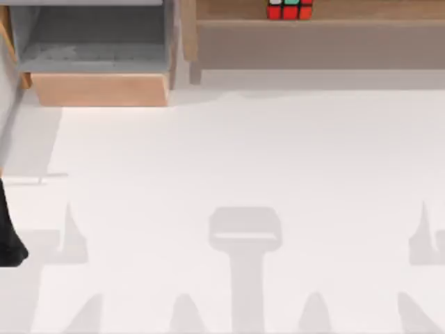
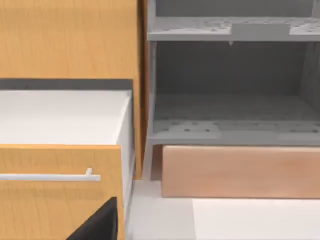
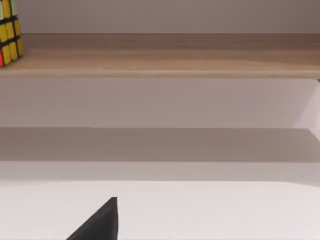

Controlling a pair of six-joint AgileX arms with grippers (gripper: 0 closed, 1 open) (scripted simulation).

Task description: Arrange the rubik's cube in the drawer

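Dark wedges of gripper hardware are seen at the lower edge of both wrist views, cut off so badly that the state of the jaws can't be told for either arm. Basically nothing of the task is done yet. The rubik's cube (image 1: 290, 9) is parked on the brown shelf ledge (image 1: 361, 10) at the far side, right of centre in the top view, half cropped by the frame edge. The drawer (image 1: 99, 89) is already pulled open at the far left, its white inside bare, so the opening part can be counted as sorted. Still left, as judged from this: cube picked up, carried over, set inside. A black bit of the left arm (image 1: 8, 240) is caught at the left edge above the white worktop (image 1: 243, 153).
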